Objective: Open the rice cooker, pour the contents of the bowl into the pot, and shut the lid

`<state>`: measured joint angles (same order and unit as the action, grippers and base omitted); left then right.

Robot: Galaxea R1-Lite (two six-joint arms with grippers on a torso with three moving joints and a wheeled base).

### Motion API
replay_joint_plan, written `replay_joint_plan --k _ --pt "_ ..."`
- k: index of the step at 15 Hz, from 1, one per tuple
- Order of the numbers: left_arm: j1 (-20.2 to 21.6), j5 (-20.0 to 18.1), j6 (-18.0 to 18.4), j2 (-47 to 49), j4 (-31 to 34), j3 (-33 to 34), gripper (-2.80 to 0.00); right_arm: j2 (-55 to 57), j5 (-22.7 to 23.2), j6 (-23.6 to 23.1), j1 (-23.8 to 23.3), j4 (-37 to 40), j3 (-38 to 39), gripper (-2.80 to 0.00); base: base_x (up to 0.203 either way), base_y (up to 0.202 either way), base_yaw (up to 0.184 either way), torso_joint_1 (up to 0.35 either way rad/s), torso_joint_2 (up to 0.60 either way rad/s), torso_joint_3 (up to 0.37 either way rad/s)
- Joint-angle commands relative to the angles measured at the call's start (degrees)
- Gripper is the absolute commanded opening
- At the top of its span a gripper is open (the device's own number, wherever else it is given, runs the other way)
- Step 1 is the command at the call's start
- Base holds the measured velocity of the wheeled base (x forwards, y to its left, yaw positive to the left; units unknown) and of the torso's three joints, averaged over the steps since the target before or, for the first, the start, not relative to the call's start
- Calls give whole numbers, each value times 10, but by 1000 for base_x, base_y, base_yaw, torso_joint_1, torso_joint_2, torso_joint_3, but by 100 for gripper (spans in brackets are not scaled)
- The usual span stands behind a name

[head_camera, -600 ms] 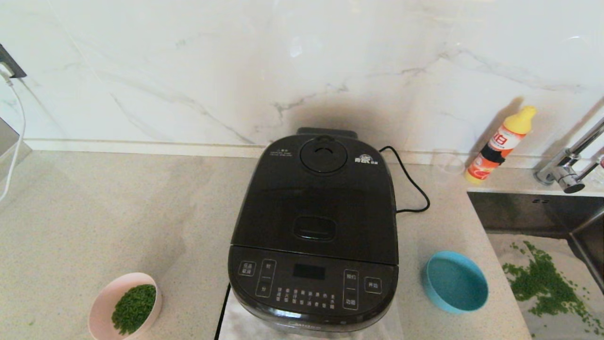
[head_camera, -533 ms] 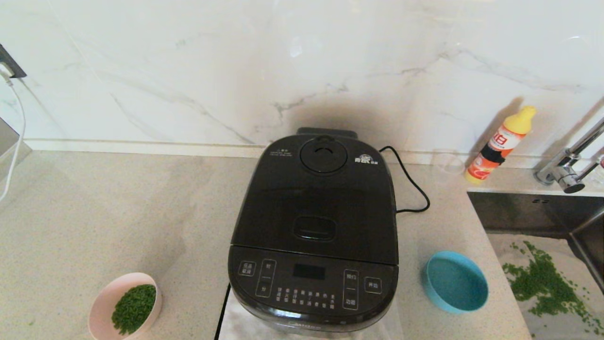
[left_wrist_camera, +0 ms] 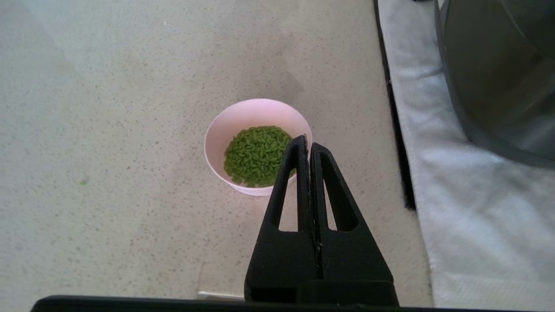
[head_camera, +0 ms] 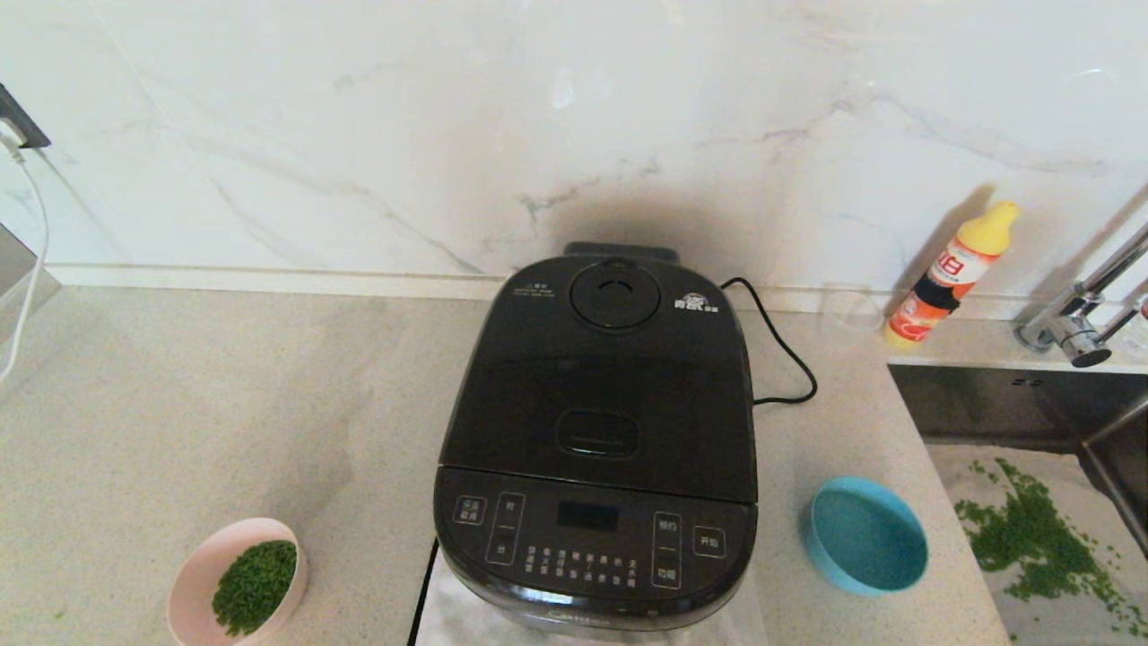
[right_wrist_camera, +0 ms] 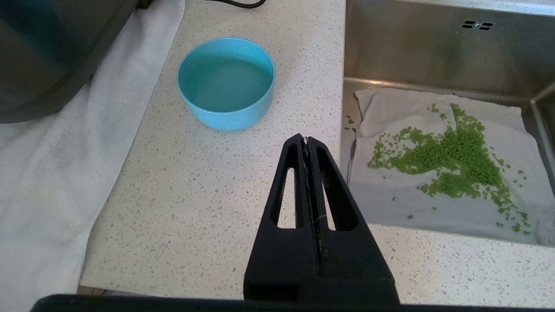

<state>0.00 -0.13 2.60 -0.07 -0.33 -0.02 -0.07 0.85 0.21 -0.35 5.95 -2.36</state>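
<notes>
I see the rice cooker (head_camera: 596, 440) standing at the centre of the head view on a white cloth (head_camera: 466, 615), its lid (head_camera: 601, 386) down and flat, the round steam vent (head_camera: 615, 294) toward the wall and the oblong latch button (head_camera: 598, 434) just above the control panel (head_camera: 587, 538). Its black power cord (head_camera: 780, 350) loops off the upper right side.

The bowl (head_camera: 235, 583) sits in the lower left of the head view on the speckled countertop (head_camera: 224, 404), well apart from the cooker, upright — the contents of the bowl (head_camera: 256, 586) are a small green heap lying toward its right side.

My left gripper (left_wrist_camera: 308, 145) shows only in the left wrist view: fingers pressed together, nothing between them, hanging above the counter with the tips in front of the bowl's rim. My right gripper (right_wrist_camera: 305, 139) shows in the right wrist view — fingers likewise pressed together, empty, above the counter edge between a blue bowl (right_wrist_camera: 226, 82) and the sink (right_wrist_camera: 433, 52).

In the sink, loose green bits (right_wrist_camera: 451, 160) lie scattered over a pale cloth. At the upper right of the head view an orange bottle with a yellow cap (head_camera: 951, 274) leans by the wall, near the tap (head_camera: 1076, 323).
</notes>
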Motion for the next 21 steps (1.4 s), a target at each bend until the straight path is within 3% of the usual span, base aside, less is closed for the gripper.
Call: replay_joint_plan --k 1,3,6,11,13,17,21 --pt "0 -5 7 2 4 -27 -280 1 0 0 0 1 0 -280 0 0 0 0 0 0" --pt "0 -22 7 39 23 -112 -280 1 0 0 0 1 0 -280 0 0 0 0 0 0" --pt "0 -66 -15 184 38 -247 -280 1 0 0 0 0 0 -280 0 0 0 0 0 0" --pt "-5 -194 -101 492 45 -496 -280 2 0 0 0 0 0 -280 0 0 0 0 0 0" --pt "-44 -227 -135 592 48 -574 -280 2 0 0 0 0 0 -280 0 0 0 0 0 0" --pt "-169 -233 -176 707 49 -653 -280 1 0 0 0 0 0 -280 0 0 0 0 0 0" --pt "-235 -197 -188 746 43 -663 -280 2 0 0 0 1 0 -280 0 0 0 0 0 0"
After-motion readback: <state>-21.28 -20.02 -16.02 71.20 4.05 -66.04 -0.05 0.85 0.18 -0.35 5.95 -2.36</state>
